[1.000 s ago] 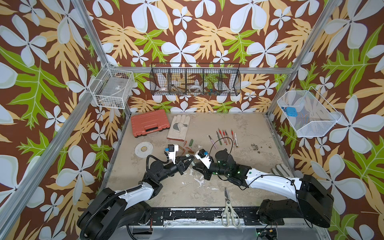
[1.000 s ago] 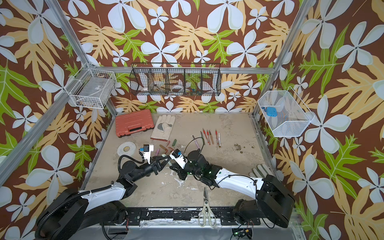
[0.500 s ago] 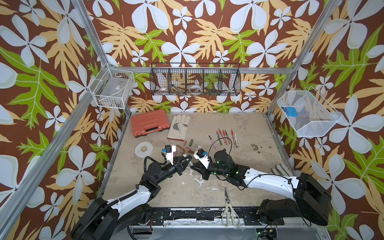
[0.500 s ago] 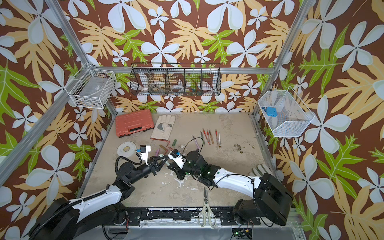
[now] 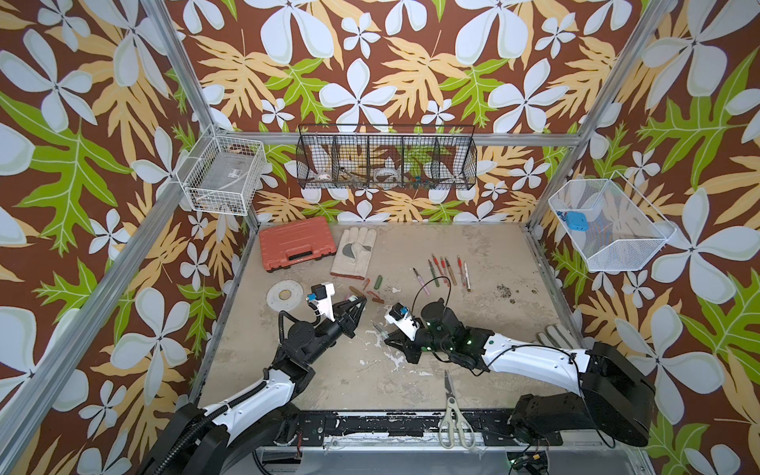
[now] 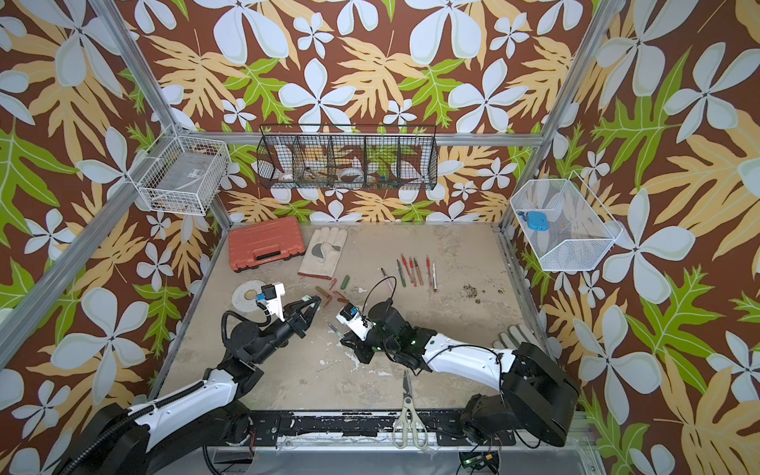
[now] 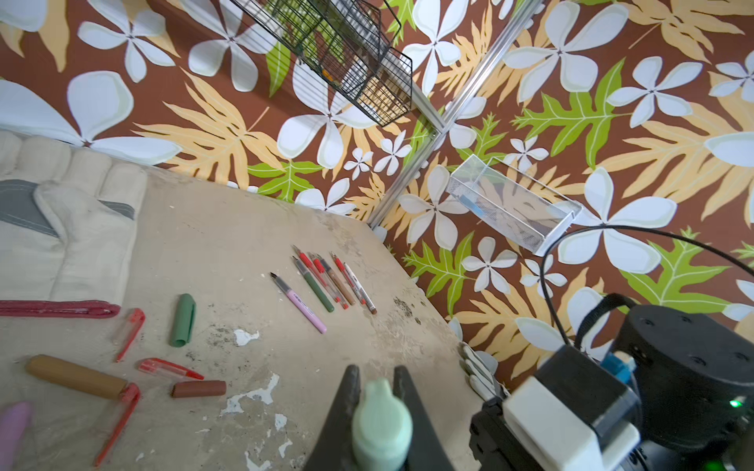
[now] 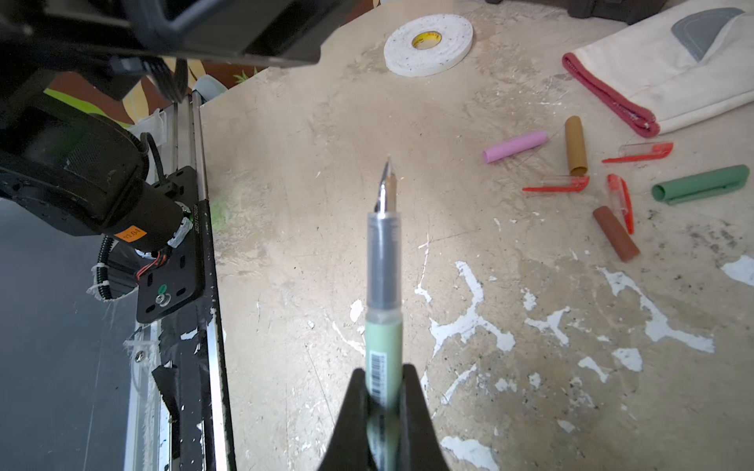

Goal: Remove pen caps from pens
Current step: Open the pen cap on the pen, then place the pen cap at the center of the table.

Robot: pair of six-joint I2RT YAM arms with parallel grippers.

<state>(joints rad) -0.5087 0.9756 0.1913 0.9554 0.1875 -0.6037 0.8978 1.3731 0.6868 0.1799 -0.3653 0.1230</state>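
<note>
- the left gripper [image 7: 376,377] is clamped on a pale green pen cap [image 7: 381,424], which is held over the middle of the bench [image 5: 329,382].
- the right gripper [image 8: 383,373] is clamped on the barrel of a pale green pen [image 8: 382,334]; the nib is bared and is pointed toward the left arm.
- in both top views the cap and the pen are seen apart, with a gap between the two grippers.
- a row of pens [image 5: 444,269] is laid toward the far right of the bench, tips bared; a pink pen [image 7: 304,308] is at the row's left end, with a dark green pen [image 7: 316,287] just beside it.
- loose caps are scattered near the cuff of a work glove [image 5: 354,251]: a dark green cap [image 8: 699,183], a brown cap [image 8: 616,238], a tan cap [image 8: 575,144], a pink cap [image 8: 515,147] and several red-and-clear caps [image 8: 557,185].
- a red tool case [image 5: 296,248] is set in the far left corner, a tape roll [image 5: 285,293] lies near the left edge, and scissors [image 5: 452,415] are laid at the near edge.
</note>
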